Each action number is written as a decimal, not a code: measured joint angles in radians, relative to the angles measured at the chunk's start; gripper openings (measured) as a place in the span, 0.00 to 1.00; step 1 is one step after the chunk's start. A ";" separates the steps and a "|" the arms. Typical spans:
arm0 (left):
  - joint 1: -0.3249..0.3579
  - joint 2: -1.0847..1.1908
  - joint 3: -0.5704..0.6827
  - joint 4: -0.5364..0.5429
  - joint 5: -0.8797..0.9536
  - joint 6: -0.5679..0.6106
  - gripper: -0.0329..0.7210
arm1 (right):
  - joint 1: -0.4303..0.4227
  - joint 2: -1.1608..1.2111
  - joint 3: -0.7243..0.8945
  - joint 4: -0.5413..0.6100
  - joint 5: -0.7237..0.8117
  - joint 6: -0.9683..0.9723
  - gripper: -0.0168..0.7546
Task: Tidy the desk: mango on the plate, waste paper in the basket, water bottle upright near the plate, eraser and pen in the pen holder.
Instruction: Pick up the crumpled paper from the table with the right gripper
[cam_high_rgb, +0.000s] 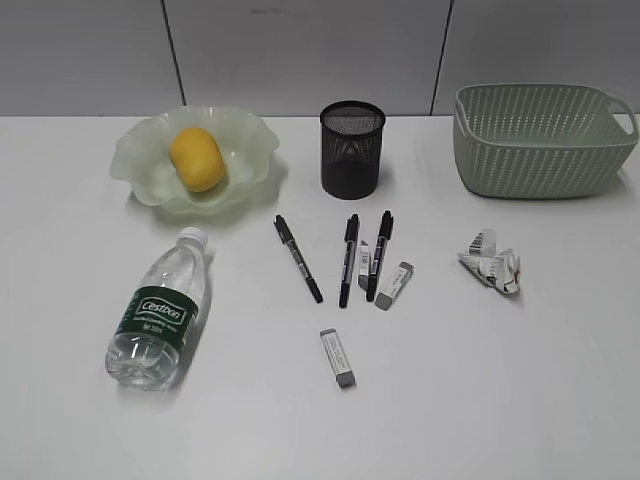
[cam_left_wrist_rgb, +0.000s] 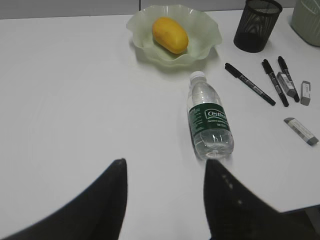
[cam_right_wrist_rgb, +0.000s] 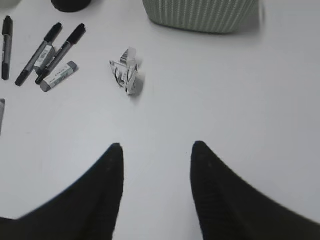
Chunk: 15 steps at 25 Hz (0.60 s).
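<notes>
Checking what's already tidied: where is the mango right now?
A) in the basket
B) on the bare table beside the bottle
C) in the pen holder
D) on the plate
D: the mango sits inside the wavy-rimmed plate, apart from the bottle lying on the table.

Left gripper fingers apart, empty; right gripper likewise.

Bare table lies under my left gripper up to the water bottle. My right gripper has clear table ahead to the waste paper. 3 pens and erasers crowd the middle.
</notes>
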 joint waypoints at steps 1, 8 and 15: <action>0.001 -0.007 0.000 0.000 0.000 0.000 0.54 | -0.001 0.093 -0.007 0.007 -0.040 -0.002 0.52; 0.085 -0.038 0.000 0.000 -0.001 0.000 0.54 | -0.001 0.783 -0.213 0.101 -0.162 -0.008 0.60; 0.107 -0.038 0.000 0.000 -0.001 0.000 0.54 | 0.033 1.281 -0.506 0.141 -0.172 -0.008 0.61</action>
